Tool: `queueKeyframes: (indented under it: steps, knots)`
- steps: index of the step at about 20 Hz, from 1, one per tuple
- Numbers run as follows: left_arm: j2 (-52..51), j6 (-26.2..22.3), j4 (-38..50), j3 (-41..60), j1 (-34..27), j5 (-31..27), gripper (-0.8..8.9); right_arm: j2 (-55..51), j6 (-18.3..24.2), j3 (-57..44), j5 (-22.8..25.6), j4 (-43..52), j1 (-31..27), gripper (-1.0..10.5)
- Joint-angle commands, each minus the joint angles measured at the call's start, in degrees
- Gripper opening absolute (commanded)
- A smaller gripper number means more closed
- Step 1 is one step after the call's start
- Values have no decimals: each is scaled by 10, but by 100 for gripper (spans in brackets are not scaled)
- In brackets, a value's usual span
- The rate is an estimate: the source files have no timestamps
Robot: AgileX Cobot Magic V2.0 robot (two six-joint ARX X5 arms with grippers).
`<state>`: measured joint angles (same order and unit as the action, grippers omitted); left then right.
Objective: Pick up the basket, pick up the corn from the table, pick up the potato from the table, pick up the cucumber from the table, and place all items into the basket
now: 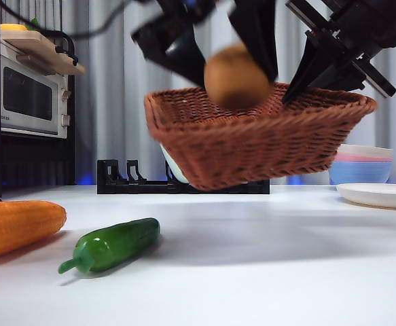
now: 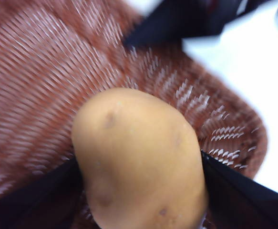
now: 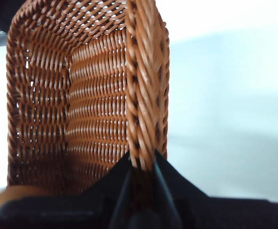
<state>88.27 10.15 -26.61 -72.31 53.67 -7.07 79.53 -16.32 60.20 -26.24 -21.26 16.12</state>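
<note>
- The table (image 1: pixel 265 272) is a wide, flat, matte white top that runs across the whole front view.
- The basket (image 1: pixel 265 146) is a shallow rectangle of reddish-brown woven wicker with flaring sides and a braided rim. It hangs tilted in the air above the table, touching nothing below.
- The right gripper (image 3: pixel 142 167) has its two black jaws pressed onto the basket's braided rim, one jaw on each face of the wall; in the front view it comes down dark and angular at the basket's right end.
- The left gripper (image 2: pixel 141 167) pinches the potato between its black jaws, one on each flank, and holds it over the basket's woven floor.
- The corn (image 1: pixel 18 227) lies on the table at the left edge of the front view: a thick orange-yellow cob with fine rows of kernels, partly cut off by the picture's edge.
- The potato (image 2: pixel 139 162) is smooth, egg-shaped and tan-orange with a few shallow dimples. In the front view it sits at the level of the basket's rim, blurred.
- The cucumber (image 1: pixel 113 244) rests on the table just beside the corn, apart from it: short, glossy dark green, with a small curved stem.
</note>
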Motion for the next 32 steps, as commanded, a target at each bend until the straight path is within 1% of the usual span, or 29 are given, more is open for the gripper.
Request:
queueKeyframes:
  steps: [1, 2, 3, 9, 12, 16, 17, 19, 21, 23, 25, 30, 32]
  knots:
    - [21, 4, 4, 6, 4, -2, 234, -1, -15, 3, -23, 10, 1, -15]
    - [24, 4, 4, 6, 5, -2, 412, -1, -17, 3, -24, 10, 1, -15]
    - [24, 4, 4, 6, 5, -2, 505, -1, -17, 3, -24, 10, 1, -15]
    - [15, 4, -12, 6, 4, 0, 503, -1, -19, 3, -24, 10, 1, -15]
    - [-34, 5, -41, 6, 4, -1, 503, -1, -18, 3, -24, 10, 1, -15]
    - [-165, 8, -138, 6, 3, -14, 503, -1, -18, 3, -23, 14, -1, -15]
    - [-203, 9, -173, 6, 3, -36, 503, -1, -18, 3, -24, 15, -4, -15]
    - [-254, 37, -254, 6, 2, -95, 502, -1, -18, 3, -24, 15, -4, -15]
    - [-271, 59, -338, 6, -4, -125, 502, -1, -16, 3, -24, 15, -4, -15]
    - [-272, 64, -389, 12, -19, -130, 502, -1, -16, 3, -24, 15, -4, -15]
    - [-269, 68, -390, 35, -31, -118, 502, -1, -16, 3, -24, 15, -4, -15]
    - [-268, 72, -363, 101, -68, -118, 502, -3, -16, 3, -24, 14, -8, -15]
    - [-266, 63, -337, 131, -91, -97, 501, -3, -16, 3, -24, 14, -8, -15]
